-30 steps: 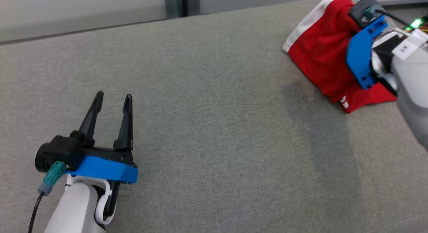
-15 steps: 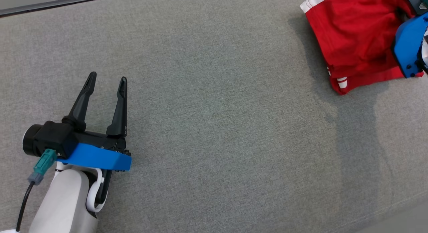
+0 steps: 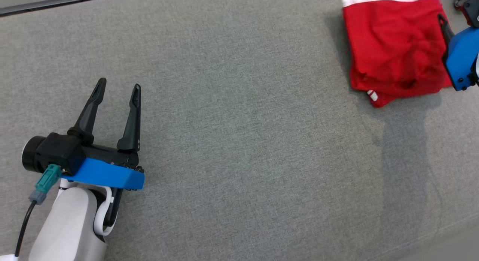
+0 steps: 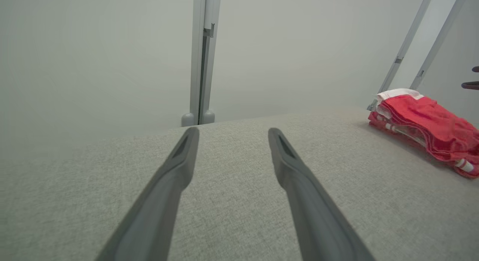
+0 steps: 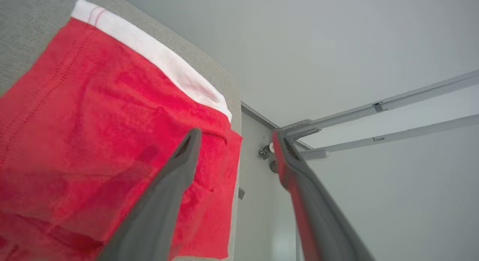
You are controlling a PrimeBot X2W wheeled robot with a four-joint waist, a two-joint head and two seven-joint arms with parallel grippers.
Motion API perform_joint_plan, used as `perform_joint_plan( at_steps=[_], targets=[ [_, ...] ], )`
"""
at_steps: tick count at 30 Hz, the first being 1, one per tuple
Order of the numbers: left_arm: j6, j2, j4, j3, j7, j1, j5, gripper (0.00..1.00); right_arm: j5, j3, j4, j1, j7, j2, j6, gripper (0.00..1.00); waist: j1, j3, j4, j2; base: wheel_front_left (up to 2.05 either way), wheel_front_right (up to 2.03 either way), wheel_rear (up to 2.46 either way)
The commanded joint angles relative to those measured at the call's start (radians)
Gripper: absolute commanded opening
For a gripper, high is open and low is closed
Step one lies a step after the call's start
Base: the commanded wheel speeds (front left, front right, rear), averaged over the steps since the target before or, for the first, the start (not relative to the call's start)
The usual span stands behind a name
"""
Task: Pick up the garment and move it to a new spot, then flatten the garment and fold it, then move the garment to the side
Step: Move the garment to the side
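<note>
Your right claw (image 5: pixel 236 133) stood open with nothing between its fingers. One finger (image 5: pixel 176 171) hung just above the folded red garment (image 3: pixel 393 47) and the other was out past the edge of the worktop (image 3: pixel 243 141). The garment lay flat beneath that claw, its white waistband (image 5: pixel 149 47) along the back edge, its right end close to the fingertips. Your left claw (image 3: pixel 119 84) was also open and empty over bare worktop, with the garment well off to its right.

This looked like the close of the move to the side. To do it well, you would have kept the jaws wide and lifted the right claw straight up off the cloth, since dragging it sideways could catch the top layer and undo the fold. The corner nearest that claw sat close to the worktop's edge, so it was worth checking for slipping.
</note>
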Motion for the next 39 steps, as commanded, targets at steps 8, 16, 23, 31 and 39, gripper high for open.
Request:
perform_joint_plan(
  at_steps=[8,16,23,31,39],
  targets=[
    [0.007,-0.034,0.011,0.023,-0.004,0.028,0.0,1.0,-0.032,-0.156,0.003,0.084,-0.146,0.071,-0.001,1.0,-0.0001,-0.088,0.035,0.0,0.0,0.0,0.0],
    [0.013,-0.071,0.047,0.057,-0.004,0.112,-0.008,1.0,0.104,-0.322,-0.04,0.265,-0.267,0.199,-0.001,1.0,-0.0001,-0.216,0.087,0.0,0.0,0.0,0.0],
    [0.018,-0.101,0.09,0.075,-0.004,0.164,-0.014,1.0,0.171,-0.358,-0.162,0.437,-0.281,0.233,-0.001,1.0,-0.0001,-0.297,0.145,0.0,0.0,0.0,0.0],
    [0.011,-0.13,0.138,0.087,-0.004,0.209,-0.019,1.0,0.217,-0.462,-0.386,0.696,-0.27,0.288,-0.001,1.0,-0.0001,-0.374,0.233,0.0,0.0,0.0,0.0],
    [0.006,-0.135,0.154,0.092,-0.004,0.245,-0.007,1.0,0.185,-0.58,-0.63,0.932,-0.187,0.355,-0.001,1.0,-0.0001,-0.416,0.306,0.0,0.0,0.0,0.0]
  ],
)
